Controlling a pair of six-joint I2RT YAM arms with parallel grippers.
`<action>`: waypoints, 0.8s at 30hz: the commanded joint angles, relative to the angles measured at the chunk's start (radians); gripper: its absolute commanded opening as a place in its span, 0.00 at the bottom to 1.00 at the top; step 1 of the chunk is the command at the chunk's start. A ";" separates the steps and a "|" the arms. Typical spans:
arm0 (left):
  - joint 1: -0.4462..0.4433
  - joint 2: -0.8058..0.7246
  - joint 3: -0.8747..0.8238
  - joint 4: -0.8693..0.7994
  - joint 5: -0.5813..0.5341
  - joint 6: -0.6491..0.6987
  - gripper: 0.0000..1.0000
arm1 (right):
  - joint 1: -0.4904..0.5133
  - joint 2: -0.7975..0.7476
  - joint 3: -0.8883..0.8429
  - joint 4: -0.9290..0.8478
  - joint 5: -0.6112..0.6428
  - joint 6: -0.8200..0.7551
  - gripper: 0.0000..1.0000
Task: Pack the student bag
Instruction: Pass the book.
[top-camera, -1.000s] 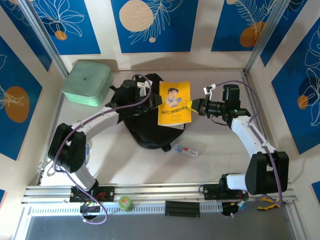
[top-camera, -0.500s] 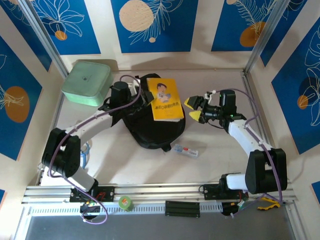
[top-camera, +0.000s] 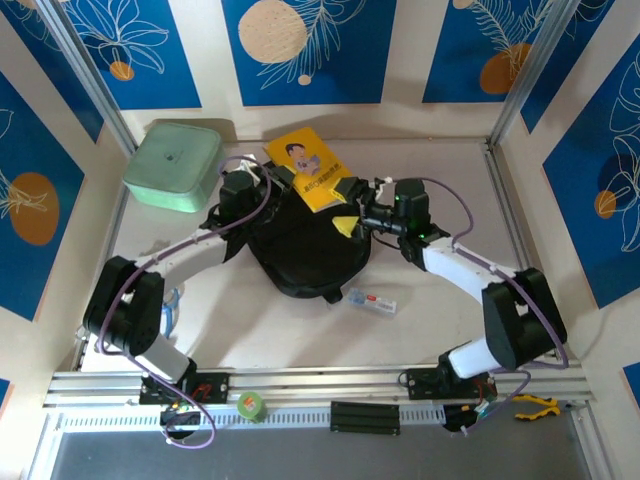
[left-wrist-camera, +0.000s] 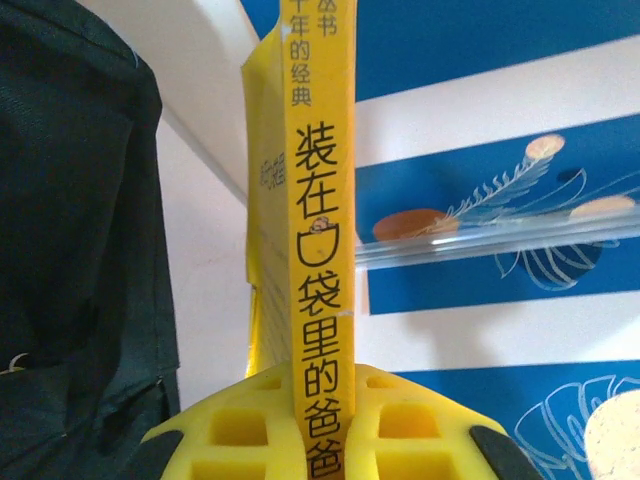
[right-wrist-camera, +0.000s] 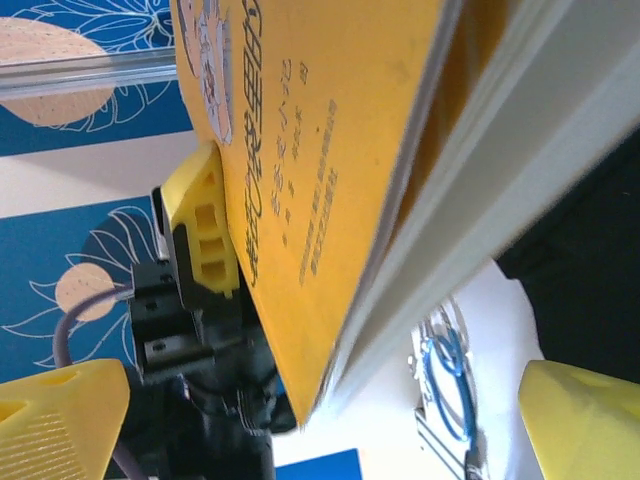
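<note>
The student bag, a black backpack, lies in the middle of the table. My left gripper is shut on the spine of a yellow book and holds it tilted above the bag's far edge. In the left wrist view the spine runs up between the yellow jaws of the left gripper, with the bag on the left. My right gripper hangs open over the bag's right side, just below the book. In the right wrist view the book hangs above the wide-apart fingertips, untouched by them.
A mint-green lidded box stands at the back left. A small clear packet lies on the table in front of the bag's right side. A green tape roll sits on the front rail. Blue cable loops lie at the front left of the table.
My right gripper let go of the book, opened wide and moved left over the bag. The left gripper carried the book back and to the left, turning it.
</note>
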 joint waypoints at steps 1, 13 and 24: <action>-0.026 -0.043 0.002 0.157 -0.056 -0.070 0.00 | 0.018 0.046 0.055 0.097 0.070 0.084 0.98; -0.038 -0.053 -0.043 0.196 -0.064 -0.098 0.00 | 0.022 0.081 0.053 0.175 0.170 0.055 0.57; -0.036 -0.068 -0.079 0.147 -0.079 -0.091 0.00 | 0.008 0.046 0.012 0.173 0.190 0.012 0.21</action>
